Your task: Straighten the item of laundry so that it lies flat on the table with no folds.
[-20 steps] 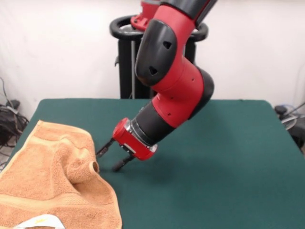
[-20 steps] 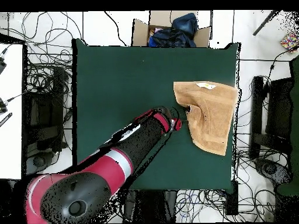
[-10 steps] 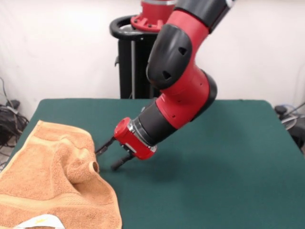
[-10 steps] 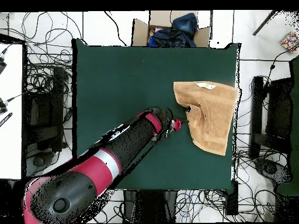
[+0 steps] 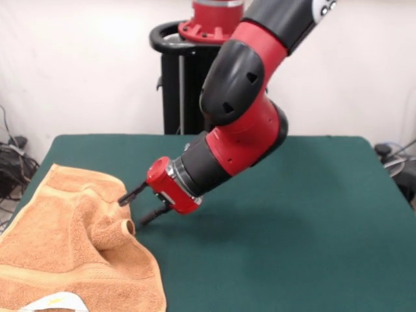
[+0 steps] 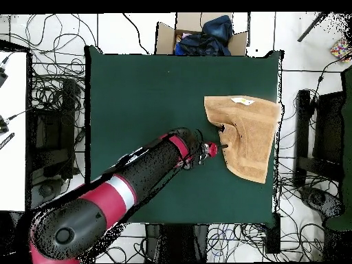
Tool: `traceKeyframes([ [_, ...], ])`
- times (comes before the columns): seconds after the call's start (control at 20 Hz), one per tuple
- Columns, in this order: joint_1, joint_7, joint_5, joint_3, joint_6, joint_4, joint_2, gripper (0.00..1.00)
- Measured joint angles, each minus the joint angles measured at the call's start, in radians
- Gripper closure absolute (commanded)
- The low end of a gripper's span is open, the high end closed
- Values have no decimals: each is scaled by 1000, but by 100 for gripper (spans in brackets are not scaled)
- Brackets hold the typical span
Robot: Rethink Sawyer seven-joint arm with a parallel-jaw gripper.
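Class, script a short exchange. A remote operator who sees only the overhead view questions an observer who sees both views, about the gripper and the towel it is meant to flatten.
Operator: From above, the gripper is at the towel's edge. Is it open?
Observer: Yes. From the front its two fingers stand apart, with nothing between them.
Operator: Does the towel lie flat there?
Observer: No. A raised fold puckers up just beside the fingertips, standing above the table.
Operator: Where are the tips against it?
Observer: The upper one is at the towel's edge and the lower one is over bare table. I cannot tell whether either touches.
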Motion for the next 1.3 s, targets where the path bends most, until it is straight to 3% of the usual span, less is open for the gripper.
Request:
traceKeyframes([
  [1.05, -125, 0, -20, 20, -24, -9, -19, 0],
  [1.1, -174, -2, -37, 79, -25, -8, -71, 100],
  [1.25, -199, -7, -43, 110, -25, -8, -92, 100],
  [1.3, -273, -27, -60, 197, -13, 2, -160, 100],
])
